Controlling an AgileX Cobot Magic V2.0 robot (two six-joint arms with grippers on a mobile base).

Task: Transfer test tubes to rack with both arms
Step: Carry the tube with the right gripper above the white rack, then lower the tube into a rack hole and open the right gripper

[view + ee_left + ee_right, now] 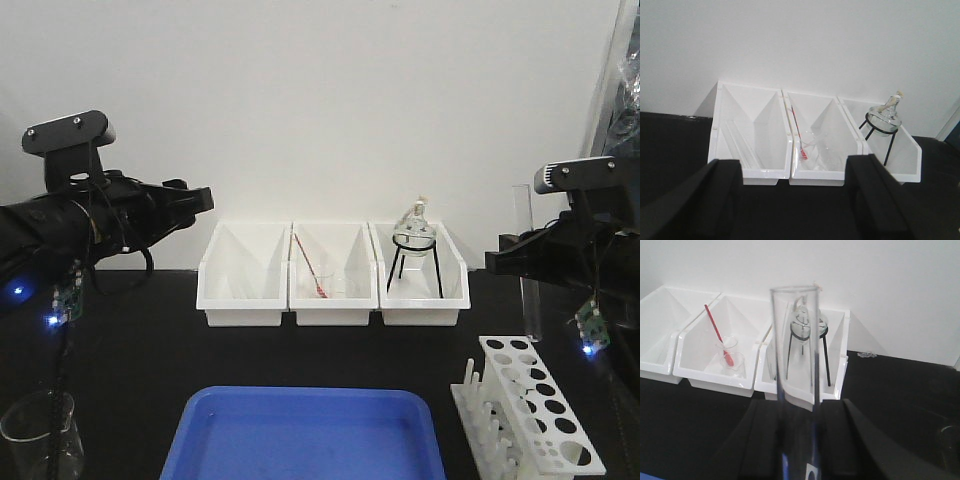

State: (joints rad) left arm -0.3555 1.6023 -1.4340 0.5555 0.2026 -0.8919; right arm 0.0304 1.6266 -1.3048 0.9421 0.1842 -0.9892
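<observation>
My right gripper (518, 262) is shut on a clear test tube (526, 300), held upright in the air above and behind the white rack (530, 412). In the right wrist view the test tube (795, 355) rises between the fingers of the right gripper (799, 440). The rack stands at the front right, and I see no tube in its holes. My left gripper (203, 199) hangs open and empty, up at the left, facing the bins. In the left wrist view the left gripper (792, 200) points at the left bin (765, 172), where slender clear tubes (736, 142) lie.
Three white bins (245, 312) line the back wall. The middle one holds a small beaker with a red stirrer (308, 265), the right one a flask on a black tripod (414, 240). A blue tray (310, 435) lies front centre. A wide glass beaker (38, 435) stands front left.
</observation>
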